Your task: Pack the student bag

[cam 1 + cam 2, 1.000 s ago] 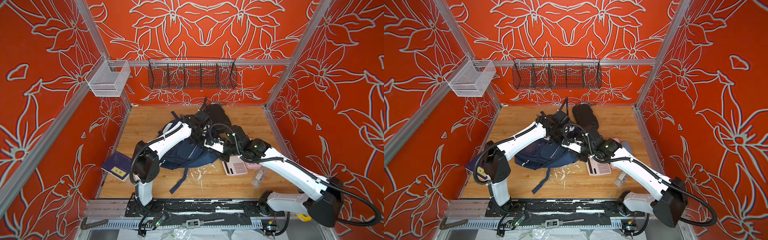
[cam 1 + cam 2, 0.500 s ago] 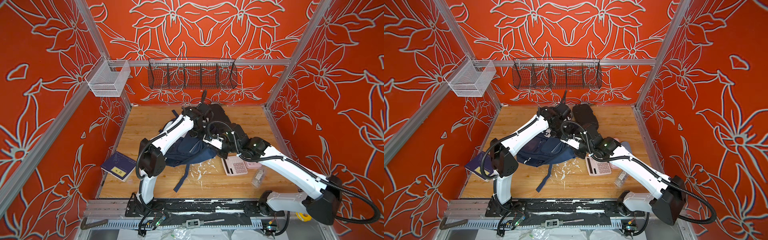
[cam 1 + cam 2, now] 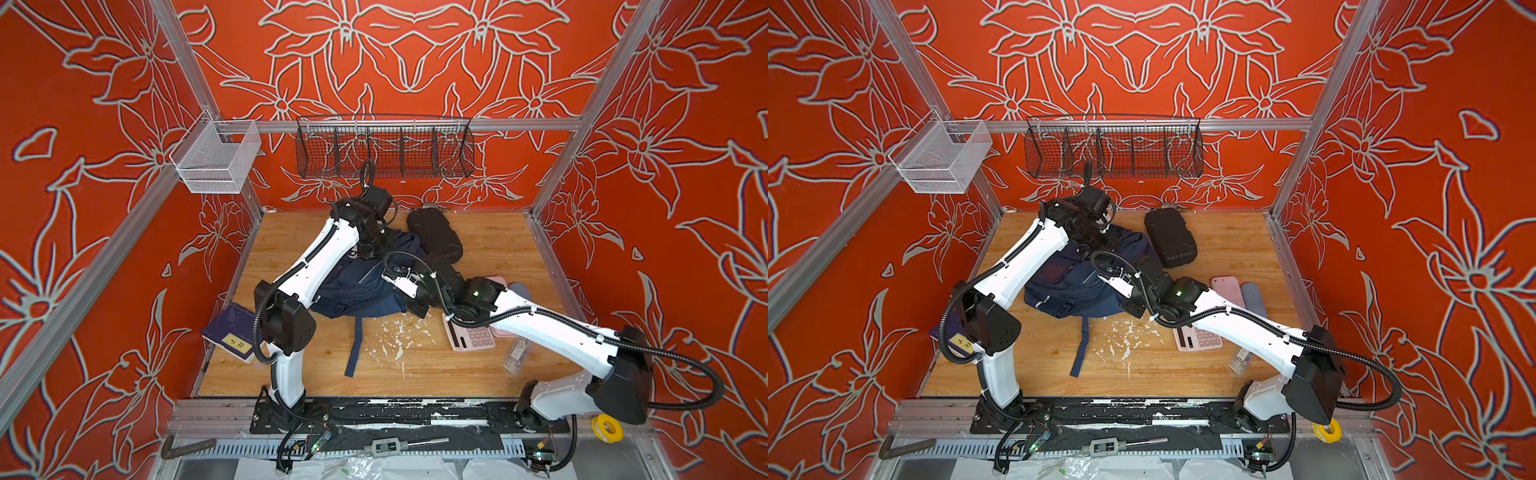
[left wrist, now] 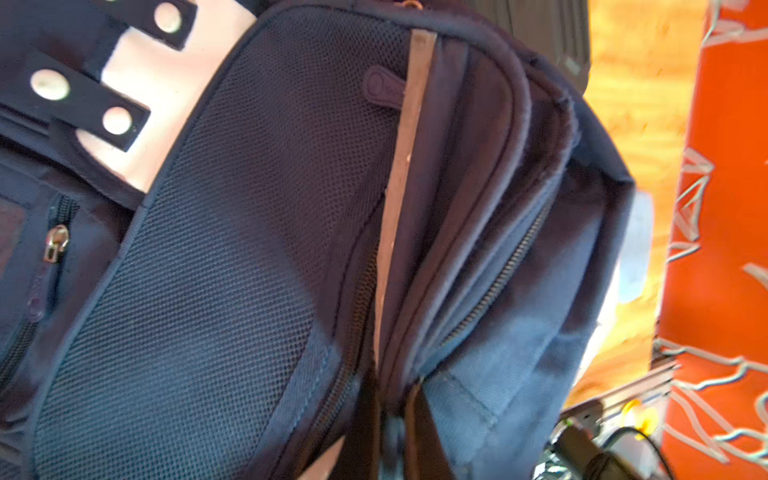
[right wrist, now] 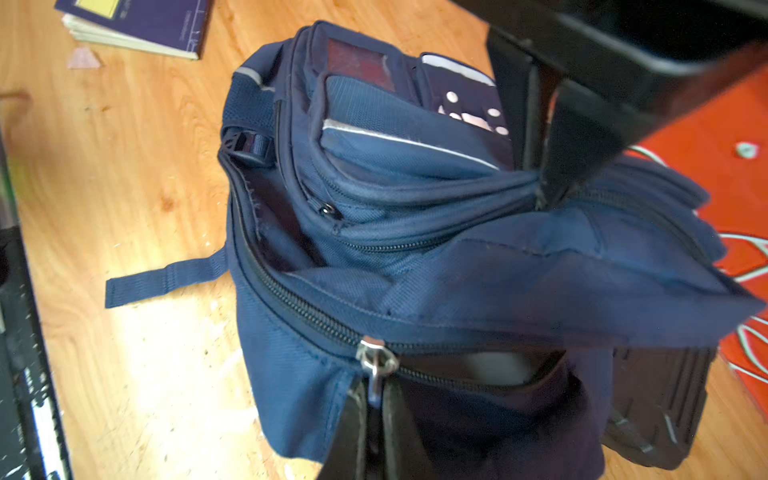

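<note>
The student bag, a navy backpack, lies in the middle of the wooden floor in both top views. My left gripper is shut on a fold of the bag's fabric beside a front zipper at the bag's far end; the right wrist view shows its black fingers pinching that fold. My right gripper is shut on the metal zipper pull of the main compartment. That zipper stands partly open, with grey lining showing inside.
A black hard case lies right behind the bag. A pink calculator, a pink flat case and a clear bottle lie on the right, and a purple notebook on the left. Wire baskets hang on the back wall.
My left gripper has moved toward the back of the bag and gone from open to shut on its fabric. The right gripper has stayed shut on the zipper pull.
</note>
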### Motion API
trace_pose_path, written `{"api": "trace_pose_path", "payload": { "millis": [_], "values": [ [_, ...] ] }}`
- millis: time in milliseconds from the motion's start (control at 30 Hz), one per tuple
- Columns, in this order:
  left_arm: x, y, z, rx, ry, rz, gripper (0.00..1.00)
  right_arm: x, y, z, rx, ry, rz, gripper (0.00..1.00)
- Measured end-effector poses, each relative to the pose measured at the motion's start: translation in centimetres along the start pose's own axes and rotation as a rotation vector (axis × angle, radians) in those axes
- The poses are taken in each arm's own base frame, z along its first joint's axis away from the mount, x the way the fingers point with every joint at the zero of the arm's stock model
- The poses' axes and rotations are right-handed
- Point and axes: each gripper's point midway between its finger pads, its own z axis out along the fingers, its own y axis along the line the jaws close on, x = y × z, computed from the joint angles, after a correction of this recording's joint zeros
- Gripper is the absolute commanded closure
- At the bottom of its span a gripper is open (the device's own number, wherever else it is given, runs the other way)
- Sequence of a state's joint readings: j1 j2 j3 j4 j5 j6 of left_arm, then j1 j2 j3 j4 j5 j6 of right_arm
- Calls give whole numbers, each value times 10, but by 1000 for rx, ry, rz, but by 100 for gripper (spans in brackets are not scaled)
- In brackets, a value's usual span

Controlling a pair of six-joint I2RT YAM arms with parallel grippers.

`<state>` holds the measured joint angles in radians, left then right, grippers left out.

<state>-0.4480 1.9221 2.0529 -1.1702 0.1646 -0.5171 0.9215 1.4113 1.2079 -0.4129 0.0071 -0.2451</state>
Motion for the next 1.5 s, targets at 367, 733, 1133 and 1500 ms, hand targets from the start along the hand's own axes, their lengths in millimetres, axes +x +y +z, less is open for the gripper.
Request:
{"api": "trace_pose_path", "payload": {
  "millis": [367,733,1133,1500],
  "values": [
    [-5,15,-14,9,-25,-52,100,-14,-2,3,-16,-62,-11,100],
    [31,23,-27,76,-29,-126,38,-8,5,-26,-205,-85,-227,100],
    [-13,-59,-37,138,-69,353,1,5,17,-29,-276,-45,-319,100],
    [65,-63,36,37,269,644,4,4,25,-32,-279,-45,-345,100]
  ]
}}
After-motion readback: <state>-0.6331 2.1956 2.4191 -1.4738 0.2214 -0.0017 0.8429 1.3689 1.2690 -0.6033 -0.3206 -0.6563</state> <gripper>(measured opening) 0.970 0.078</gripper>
